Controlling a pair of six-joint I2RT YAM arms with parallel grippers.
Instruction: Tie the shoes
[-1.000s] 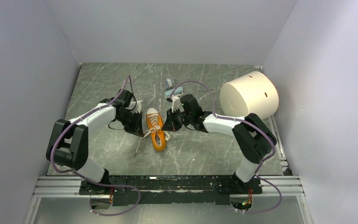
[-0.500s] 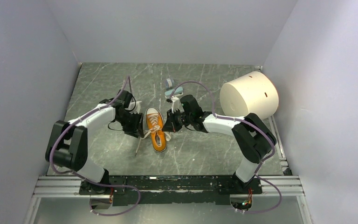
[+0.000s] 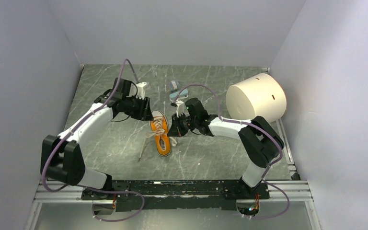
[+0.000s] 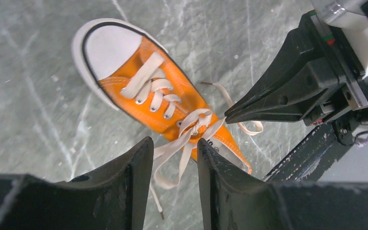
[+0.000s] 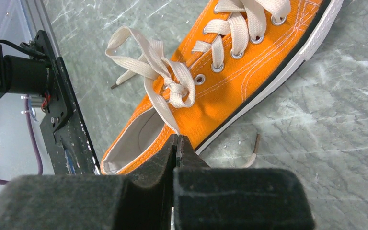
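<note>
Tabletop (image 5: 316,96): sneaker lace (image 5: 161,108) in right hand (image 5: 176,140)

Top camera high, looking down, 2 wrist cameras close, all share sneaker (image 3: 160,134)

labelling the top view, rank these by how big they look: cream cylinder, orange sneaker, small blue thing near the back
1. cream cylinder, clearly largest
2. orange sneaker
3. small blue thing, clearly smallest
</note>
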